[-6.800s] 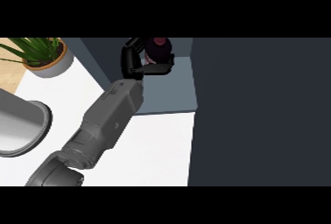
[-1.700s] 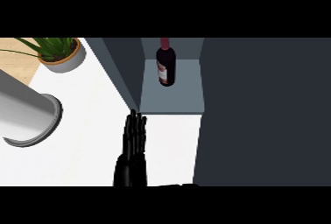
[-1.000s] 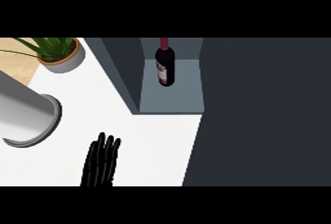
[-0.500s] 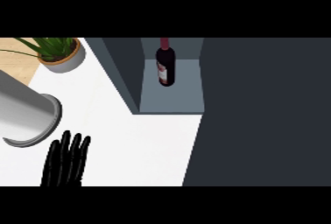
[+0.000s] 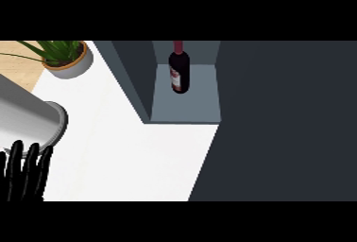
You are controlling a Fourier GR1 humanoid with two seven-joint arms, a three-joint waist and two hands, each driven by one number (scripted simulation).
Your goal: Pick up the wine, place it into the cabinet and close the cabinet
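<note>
Robot hand (image 5: 24, 171): mine, at 8 o'clock, fingers straight, holding nothing; which arm I cannot tell.
Surface (image 5: 132, 156): white, bare at centre.
Wine (image 5: 178, 71): upright inside the cabinet (image 5: 187, 101), 12 o'clock.
Handling: I judge it glass, heavy, smooth; take hold at mid-body.
Hidden: door (image 5: 286, 118) hinge, my forearm.

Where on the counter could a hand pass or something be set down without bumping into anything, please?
The widest bare patch is the white counter between the grey cylinder, the cabinet and the dark panel. A narrower strip runs from the potted plant along the cabinet's wall. The lower left is crowded by the cylinder and the hand; the wine bottle stands on the cabinet floor.
</note>
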